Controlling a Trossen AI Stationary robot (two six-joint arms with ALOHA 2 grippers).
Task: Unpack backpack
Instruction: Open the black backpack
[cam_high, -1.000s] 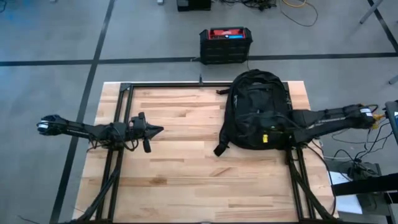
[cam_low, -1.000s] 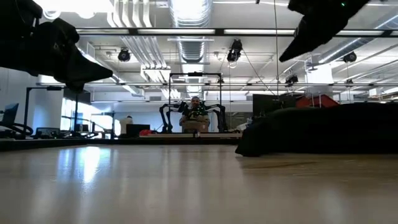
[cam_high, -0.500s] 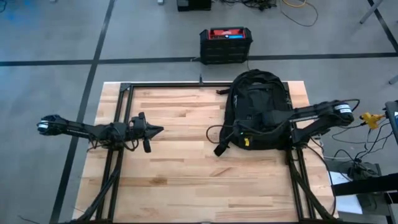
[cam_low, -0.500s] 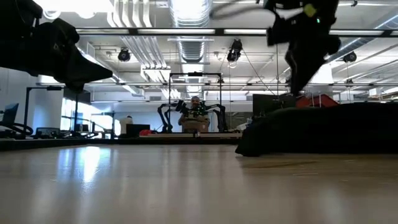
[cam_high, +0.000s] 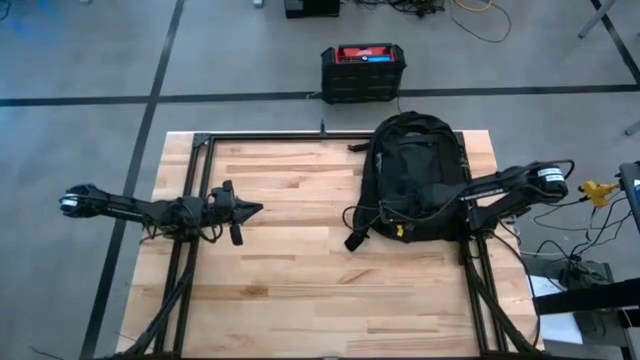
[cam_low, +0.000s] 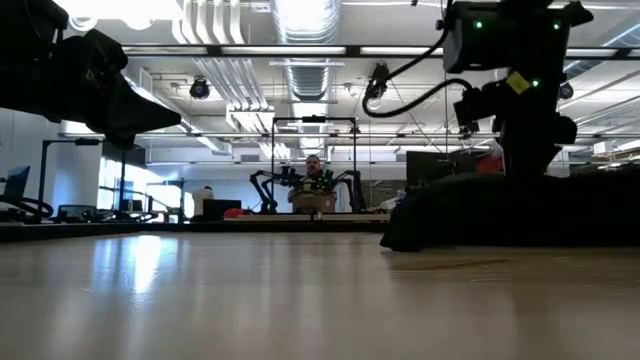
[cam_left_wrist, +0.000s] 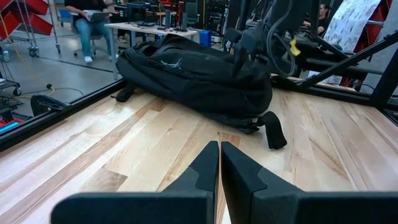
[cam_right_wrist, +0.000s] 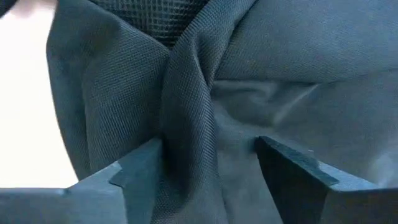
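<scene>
The black backpack (cam_high: 415, 165) lies flat on the table's far right part, its rounded top toward the far edge; it also shows in the low view (cam_low: 520, 215) and the left wrist view (cam_left_wrist: 193, 74). My right gripper (cam_high: 388, 220) points down onto the backpack's near left part, open. In the right wrist view its two fingers stand on either side of a raised fold of black fabric (cam_right_wrist: 186, 124). My left gripper (cam_high: 255, 209) waits shut above the table's left part, far from the backpack. My right gripper (cam_right_wrist: 211, 168) comes at the backpack from above, pointing down. A raised fold of the fabric (cam_right_wrist: 180, 149) runs between its open fingers, close to one fingertip (cam_right_wrist: 140, 165). Whether a finger touches the fabric I cannot tell.
A black-and-red box (cam_high: 363, 72) stands on the floor beyond the table's far edge. Black frame rails (cam_high: 190, 200) run along the table's left and right parts. A loose strap end (cam_high: 352, 240) lies off the backpack's near left corner. Bare wood (cam_high: 300, 260) fills the middle.
My right gripper has moved over the backpack toward the table's left edge. It has tipped from slanting to pointing down and has come down onto the backpack's near left part. The backpack has stayed in place.
</scene>
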